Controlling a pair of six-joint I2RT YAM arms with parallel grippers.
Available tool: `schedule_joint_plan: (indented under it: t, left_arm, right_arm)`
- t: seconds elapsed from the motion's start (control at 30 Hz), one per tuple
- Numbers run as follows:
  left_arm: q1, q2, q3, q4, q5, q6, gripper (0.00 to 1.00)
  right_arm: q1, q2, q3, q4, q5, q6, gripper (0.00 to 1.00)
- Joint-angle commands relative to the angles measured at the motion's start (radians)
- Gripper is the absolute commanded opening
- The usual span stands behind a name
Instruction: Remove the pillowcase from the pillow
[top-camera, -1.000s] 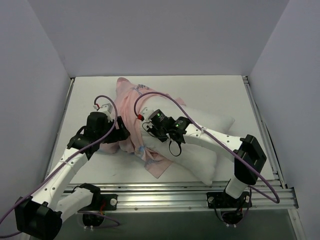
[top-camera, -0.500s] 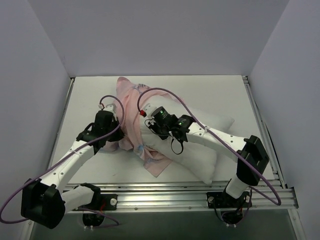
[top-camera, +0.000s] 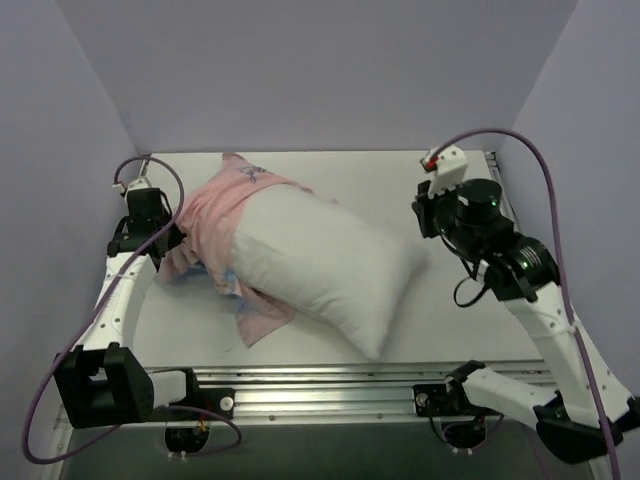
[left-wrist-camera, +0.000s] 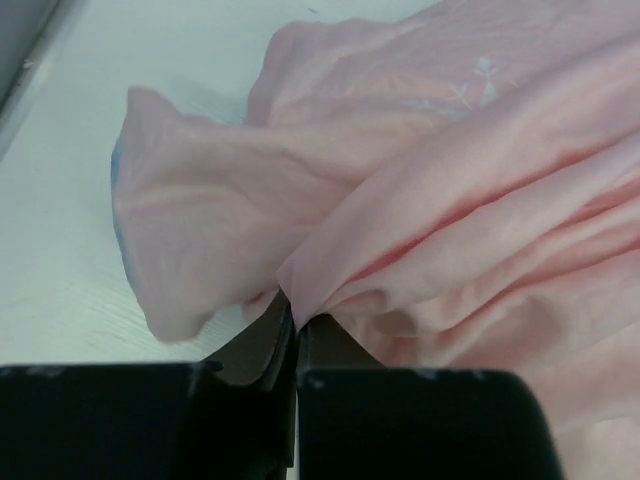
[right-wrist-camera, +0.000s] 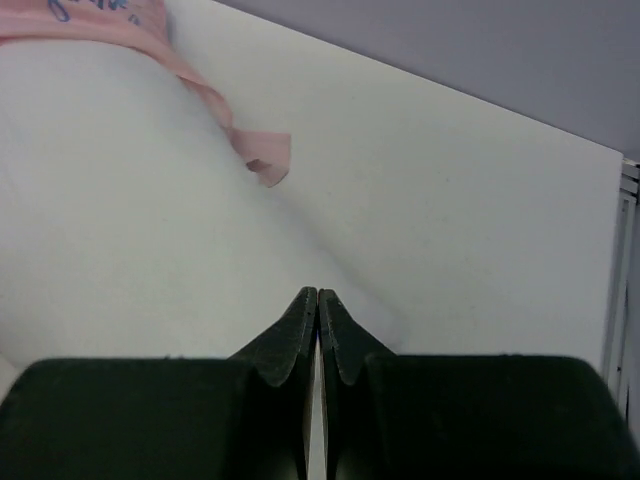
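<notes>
The white pillow (top-camera: 330, 265) lies slantwise across the middle of the table, most of it bare. The pale pink pillowcase (top-camera: 215, 210) is bunched over its far-left end, with a bit of blue print showing. My left gripper (top-camera: 172, 243) is at the pillowcase's left side, shut on a fold of pink pillowcase (left-wrist-camera: 400, 200) that rises from its tips (left-wrist-camera: 293, 305). My right gripper (top-camera: 423, 213) hovers high above the pillow's right corner. It (right-wrist-camera: 318, 295) is shut with nothing between its fingers, the pillow (right-wrist-camera: 120, 210) under it and the pillowcase's hem (right-wrist-camera: 215, 105) further off.
Grey walls close in the white table (top-camera: 400, 180) on three sides. A metal rail (top-camera: 400, 385) runs along the near edge by the arm bases. Purple cables (top-camera: 545, 180) loop off both wrists.
The arms have drawn apart, the left to the far left with the pillowcase and the right up to the right. The left gripper shut on the fabric. Much more of the pillow is bare.
</notes>
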Motion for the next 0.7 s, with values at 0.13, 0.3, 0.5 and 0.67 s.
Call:
schedule_joint_plan:
  t: [0.13,0.3,0.5,0.67]
  left_arm:
    - [0.083,0.131,0.168,0.061,0.097,0.019,0.02]
    - [-0.014,0.105,0.13,0.06,0.139,0.064,0.02]
    - [-0.144,0.04,0.01,0.087,0.207,0.03,0.02]
    - [-0.239,-0.01,-0.063,0.086,0.228,0.004,0.02]
  right_arm:
    - [-0.061,-0.011,-0.024,-0.148,-0.265,-0.025,0.0]
    - [0.172,0.021,-0.103,0.031,-0.209,0.061,0.26]
    - [0.433,0.261,-0.009,0.128,-0.046,0.043,0.84]
    - [0.554,0.449,0.063,0.203,0.16,-0.055,1.0]
